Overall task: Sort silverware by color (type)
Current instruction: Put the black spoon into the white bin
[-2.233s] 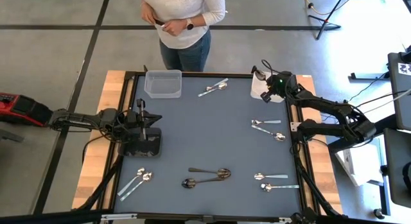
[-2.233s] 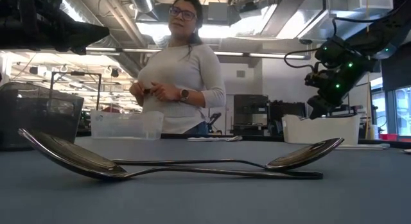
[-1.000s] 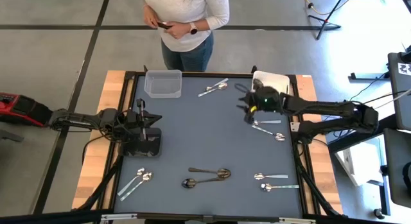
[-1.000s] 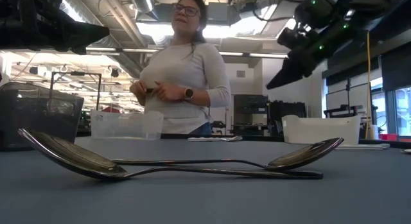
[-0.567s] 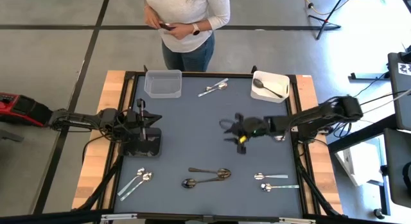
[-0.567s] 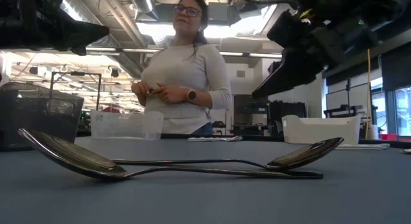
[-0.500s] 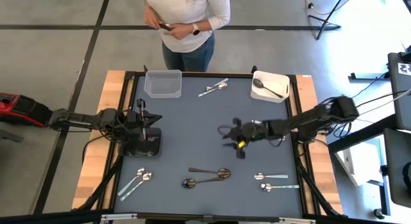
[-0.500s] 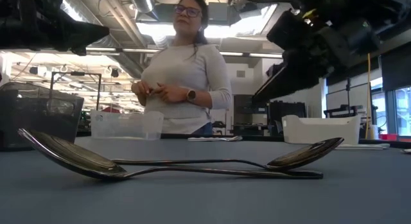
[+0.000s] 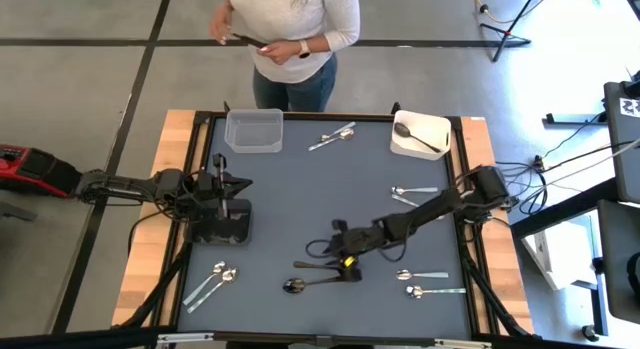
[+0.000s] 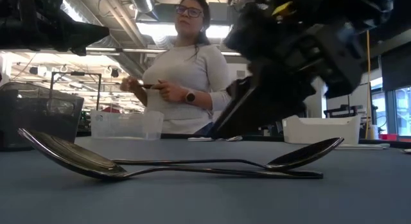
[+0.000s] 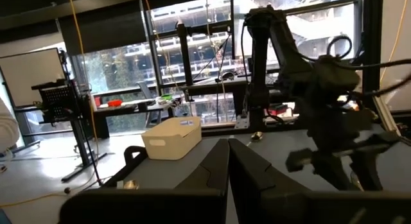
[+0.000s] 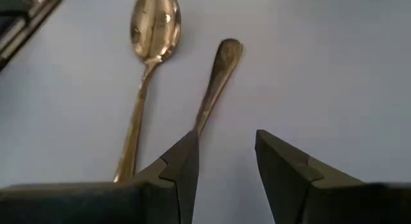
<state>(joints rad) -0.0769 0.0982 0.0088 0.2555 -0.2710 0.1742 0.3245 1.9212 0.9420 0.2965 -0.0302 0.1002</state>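
Right claw [image 9: 345, 266] is stretched out low over the near-centre of the counter [image 9: 300, 199], fingers spread and pinching nothing; it hangs directly above the pair of dark spoons [image 9: 318, 274]. In the right wrist view the two fingers [image 12: 183, 166] straddle bare counter just short of one spoon's handle end [image 12: 218, 76], with the second dark spoon's bowl [image 12: 154, 18] beside it; neither finger touches metal. In the low view the two dark spoons [image 10: 180, 165] lie flat with bowls pointing opposite ways, the claw body looming just behind them. Left claw [image 11: 228, 172] is pressed together, parked over the counter's left side near the black stand [image 9: 222, 224]. Remaining silverware is scattered: two light spoons [image 9: 215, 282] at the near left corner, two light spoons [image 9: 425, 282] at the near right, two more [image 9: 410, 194] at mid right partly under the right arm, and a light pair [image 9: 332, 137] at the far edge between the bins. Clear bin [image 9: 254, 130] sits at the far left of the counter. White bin [image 9: 421, 135] at the far right holds one dark spoon [image 9: 412, 135]. A person [image 9: 290, 39] stands beyond the far edge of the counter, holding a small dark object in both hands.
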